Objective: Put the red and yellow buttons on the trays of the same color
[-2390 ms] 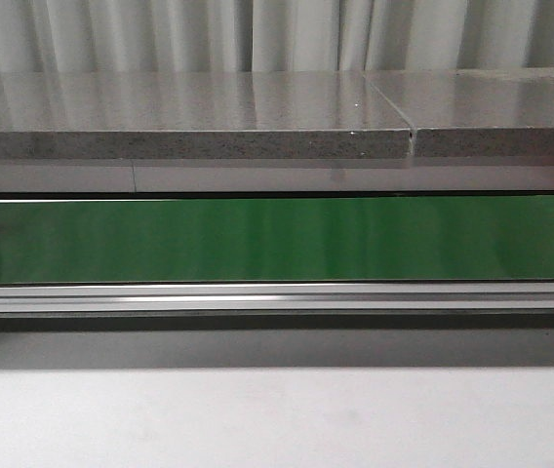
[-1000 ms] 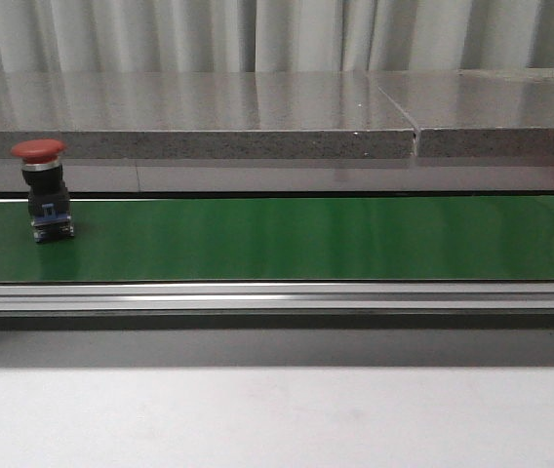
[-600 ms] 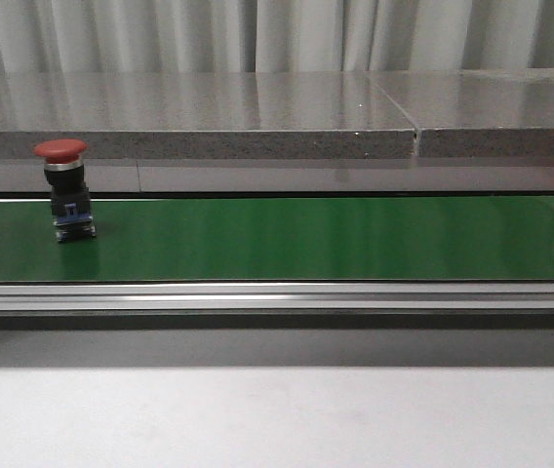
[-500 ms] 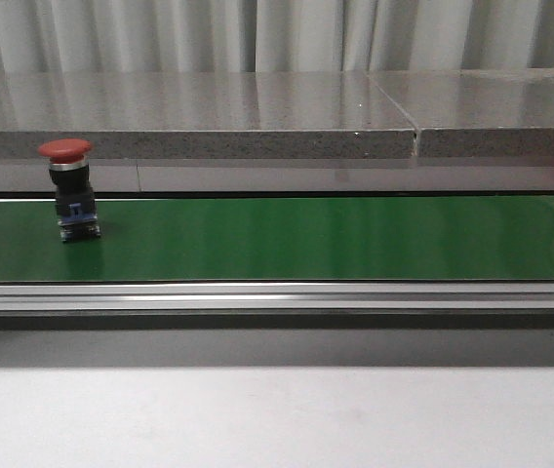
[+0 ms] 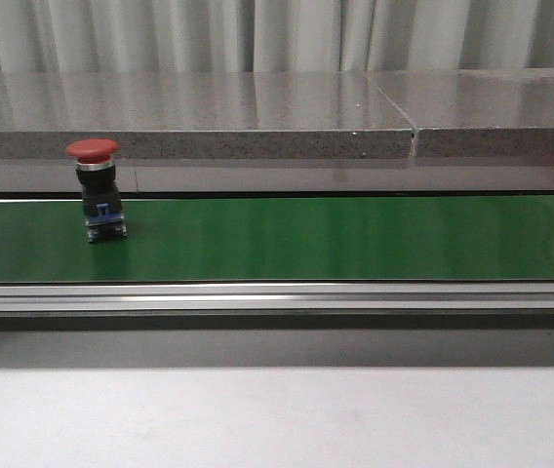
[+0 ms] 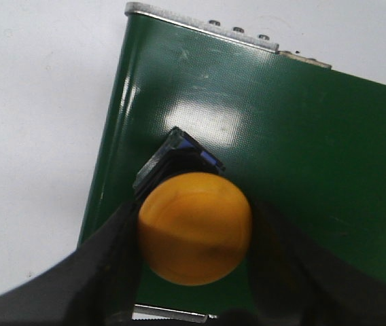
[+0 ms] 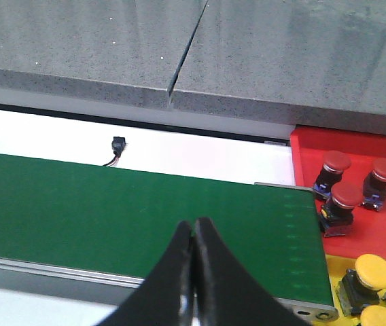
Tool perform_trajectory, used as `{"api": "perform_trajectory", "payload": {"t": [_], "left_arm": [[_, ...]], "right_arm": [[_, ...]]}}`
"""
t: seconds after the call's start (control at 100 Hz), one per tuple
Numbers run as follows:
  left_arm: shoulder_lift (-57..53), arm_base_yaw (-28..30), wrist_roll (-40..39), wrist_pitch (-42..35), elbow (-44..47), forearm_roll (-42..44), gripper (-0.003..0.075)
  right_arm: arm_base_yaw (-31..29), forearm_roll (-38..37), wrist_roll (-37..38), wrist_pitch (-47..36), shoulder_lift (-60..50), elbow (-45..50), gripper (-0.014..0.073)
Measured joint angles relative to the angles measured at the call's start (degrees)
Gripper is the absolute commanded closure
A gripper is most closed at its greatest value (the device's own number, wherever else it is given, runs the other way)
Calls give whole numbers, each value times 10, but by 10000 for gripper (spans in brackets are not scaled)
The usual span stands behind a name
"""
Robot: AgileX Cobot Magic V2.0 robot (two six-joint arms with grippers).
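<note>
red buttons fill the red tray; left hand grips a yellow button; right hand closed.

Pale pleated curtains, perhaps grey, behind a speckled stone counter.

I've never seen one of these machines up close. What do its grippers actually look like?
Only the fingertips show, in the wrist cameras. The left gripper has two broad, matte black fingers that widen toward the camera. The right gripper has two smooth black fingers tapering to narrow, rounded tips. No cables or markings are visible on either.
</note>
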Motion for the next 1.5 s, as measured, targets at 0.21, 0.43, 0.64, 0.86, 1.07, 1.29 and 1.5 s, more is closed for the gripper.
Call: {"api": "perform_trajectory", "payload": {"t": [0.21, 0.43, 0.64, 0.86, 1.07, 1.29, 1.5], "left_arm": [[0, 0, 0, -13, 0, 0, 207], [-16, -15, 16, -44, 0, 0, 207], [-74, -59, 58, -79, 0, 1, 363], [-143, -126, 101, -98, 8, 1, 741], [-235, -166, 105, -127, 65, 1, 741], [-347, -172, 109, -147, 149, 4, 741], [-464, -172, 109, -153, 239, 7, 741]], "right_arm": [[0, 0, 0, 0, 0, 0, 659], [0, 0, 0, 0, 0, 0, 659], [0, 0, 0, 0, 0, 0, 659], [0, 0, 0, 0, 0, 0, 659], [0, 0, 0, 0, 0, 0, 659], [0, 0, 0, 0, 0, 0, 659], [0, 0, 0, -3, 0, 0, 659]]}}
